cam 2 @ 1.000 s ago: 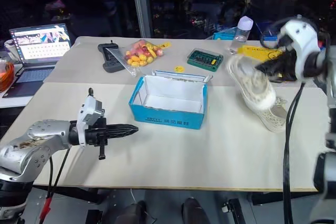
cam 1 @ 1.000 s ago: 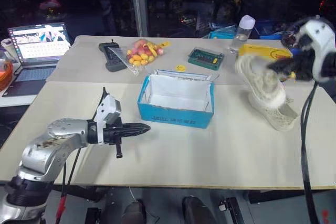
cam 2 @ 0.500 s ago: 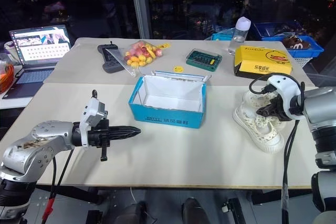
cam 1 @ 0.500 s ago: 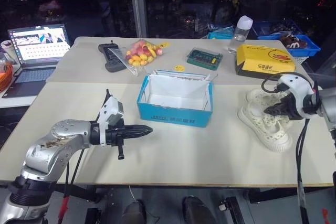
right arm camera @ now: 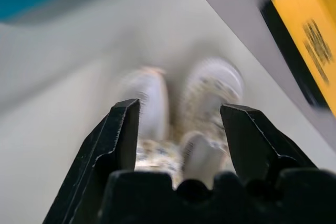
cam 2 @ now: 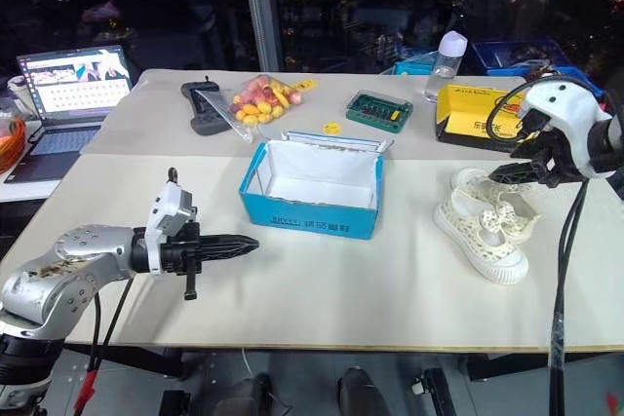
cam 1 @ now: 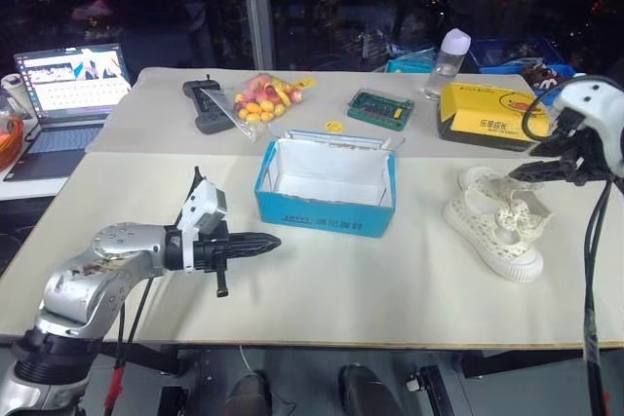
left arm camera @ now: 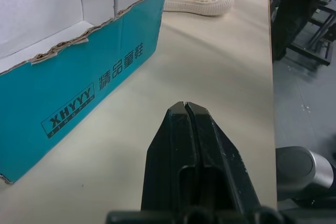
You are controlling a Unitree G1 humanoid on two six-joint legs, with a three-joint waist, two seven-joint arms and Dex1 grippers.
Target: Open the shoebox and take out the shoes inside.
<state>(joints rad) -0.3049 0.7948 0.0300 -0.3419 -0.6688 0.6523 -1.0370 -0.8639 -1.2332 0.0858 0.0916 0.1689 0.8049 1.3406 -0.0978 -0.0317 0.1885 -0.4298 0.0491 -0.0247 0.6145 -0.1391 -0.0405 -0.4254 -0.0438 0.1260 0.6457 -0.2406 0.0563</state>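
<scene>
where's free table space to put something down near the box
Bare table lies along the near edge in front of the shoebox, and between shoebox and shoes. It is crowded behind the box: candy bag, remote, green case, yellow box.

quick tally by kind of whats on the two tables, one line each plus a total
shoes: 2
shoebox: 1
yellow box: 1
green case: 1
bag of candy: 1
black handheld controller: 1
clear bottle: 1
laptop: 1
yellow sticker: 1
total: 10
</scene>
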